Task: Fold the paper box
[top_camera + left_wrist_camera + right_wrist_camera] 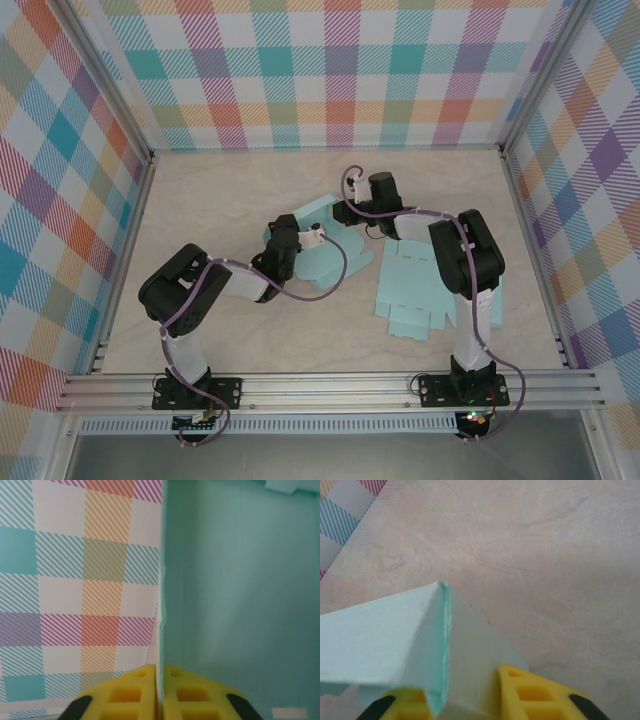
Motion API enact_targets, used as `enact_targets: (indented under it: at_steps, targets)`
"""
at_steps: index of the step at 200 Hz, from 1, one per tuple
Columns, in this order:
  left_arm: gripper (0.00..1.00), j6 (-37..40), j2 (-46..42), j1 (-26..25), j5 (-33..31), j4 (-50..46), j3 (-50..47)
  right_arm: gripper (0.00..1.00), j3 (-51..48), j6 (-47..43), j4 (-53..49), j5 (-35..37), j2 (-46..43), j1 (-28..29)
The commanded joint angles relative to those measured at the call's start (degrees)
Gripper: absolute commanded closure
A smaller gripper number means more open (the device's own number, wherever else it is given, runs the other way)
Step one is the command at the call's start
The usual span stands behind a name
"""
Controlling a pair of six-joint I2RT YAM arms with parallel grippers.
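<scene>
On a pale marbled table (200, 200) walled by bright checked panels (340, 70), the left gripper (283, 243) and the right gripper (352, 210) both meet a light blue paper box (322, 258) near the middle, while a flat blue sheet (412, 290) lies just beside the right arm (470, 260)

Count of things on the worktop, kind by kind

On the one marble-look worktop (200, 200) there are two light-blue paper box sheets: the raised sheet (315, 262) near its middle and the flat sheet (415, 290) nearer its right edge. There are two black arms, the left arm (190, 290) and the right arm (465, 250). Each has one purple cable (420, 212) and one gripper, the left gripper (160, 672) and the right gripper (345, 213). Each gripper has two yellow fingers (530, 690). Three checked walls (340, 70) stand at the far, left and right edges.
</scene>
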Motion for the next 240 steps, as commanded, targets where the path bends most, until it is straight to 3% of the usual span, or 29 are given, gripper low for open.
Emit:
enact_targets:
  at_steps: [1,18,77,123,154,199,240]
  targets:
    - [0.78,-10.1,-6.5,-0.9,3.9,-6.2,0.2,0.88,-0.2,0.0,-0.8,4.2,-1.2,0.8]
    - [0.64,-16.8,-12.0,-0.9,6.2,-10.7,0.2,0.91,-0.9,-1.1,-1.3,6.8,-2.0,1.6]
    - [0.01,-41.2,-30.4,-0.8,8.6,-23.1,-0.8,1.0,-4.5,-3.8,-4.7,18.8,-7.8,4.6]
    - [0.0,-73.4,-44.3,0.7,3.7,-40.8,2.2,1.0,-8.0,-2.0,-7.5,21.4,-14.2,5.4]
    - [0.0,-89.6,-44.9,2.8,7.0,-55.1,7.1,1.0,-10.4,-0.8,-8.4,20.9,-18.0,5.5]
    - [0.0,-96.2,-31.9,6.5,11.1,-70.0,17.3,1.0,-11.6,1.9,-10.3,20.4,-21.3,6.1]
    - [0.0,-96.0,-26.1,7.4,13.0,-70.5,20.5,1.0,-11.2,2.0,-12.6,21.5,-22.5,6.8]
